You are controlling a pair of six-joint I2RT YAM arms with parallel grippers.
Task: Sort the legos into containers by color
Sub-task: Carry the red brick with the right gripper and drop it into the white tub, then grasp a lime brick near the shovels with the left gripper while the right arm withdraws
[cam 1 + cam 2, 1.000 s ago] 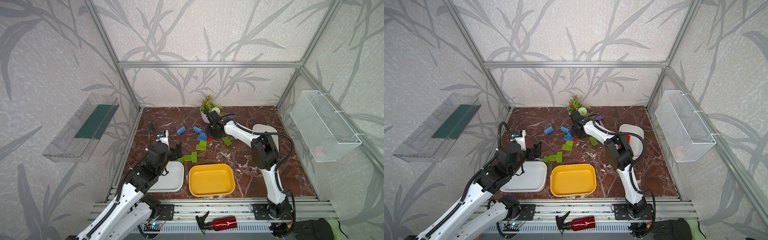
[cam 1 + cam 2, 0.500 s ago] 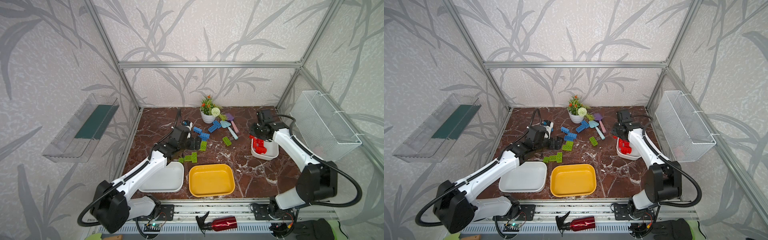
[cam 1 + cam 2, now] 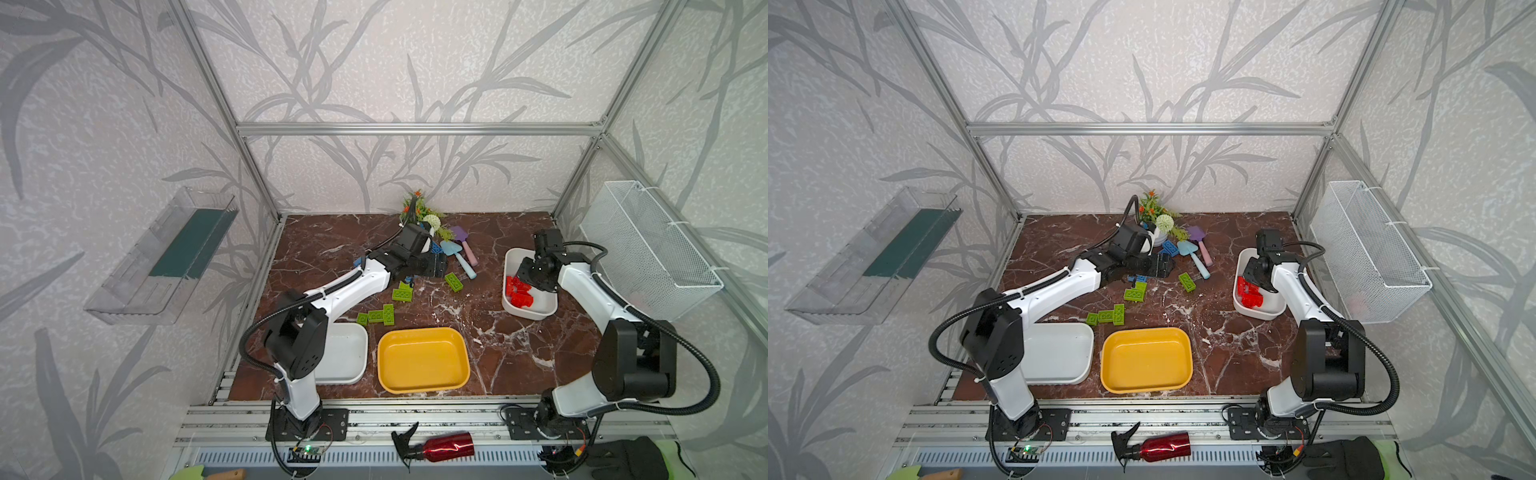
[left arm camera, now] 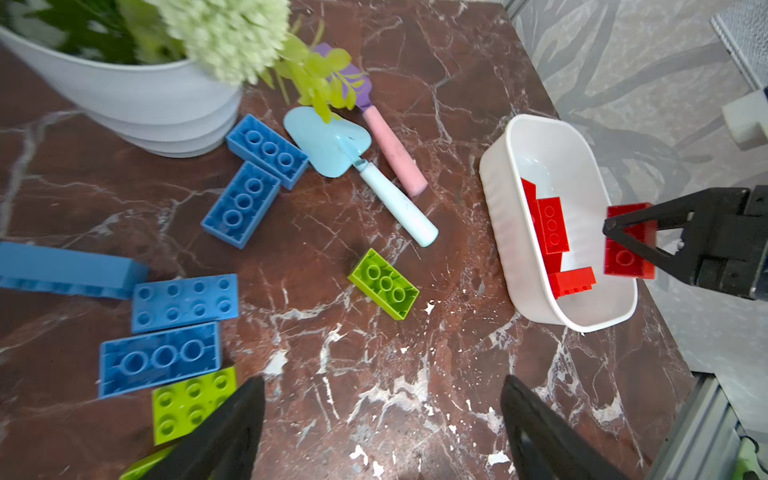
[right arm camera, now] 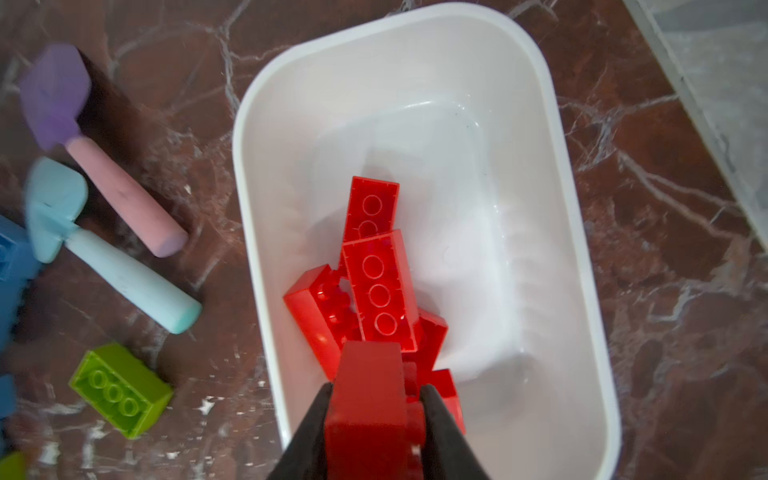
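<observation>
The brown marble tabletop (image 3: 519, 345) carries three tubs. The yellow tub (image 3: 423, 361) sits at the middle of the front edge. The front white tub (image 3: 347, 353) is just beside it, toward the front left corner and partly hidden under the left arm. The right white tub (image 3: 536, 311) lies near the right edge, about halfway back, and holds a pile of red bricks (image 5: 378, 291).

A white flower pot (image 4: 137, 104) stands at the middle of the back edge, with two pastel toy shovels (image 4: 328, 145) lying beside it.

The right gripper (image 5: 377, 395) hangs over one end of the right white tub. Its fingers are clamped on the held red brick (image 5: 368, 374), which sits above the pile. The left gripper (image 4: 381, 382) reaches out in front of the pot, over the marble, its fingers spread wide with only bare stone between them.

Blue bricks (image 4: 241, 203) lie close together between the pot and the left gripper, some hollow side up. A lone green brick (image 4: 384, 283), also hollow side up, rests between them and the right white tub. More green bricks (image 3: 378, 316) lie just behind the gap between the front white tub and the yellow tub.
</observation>
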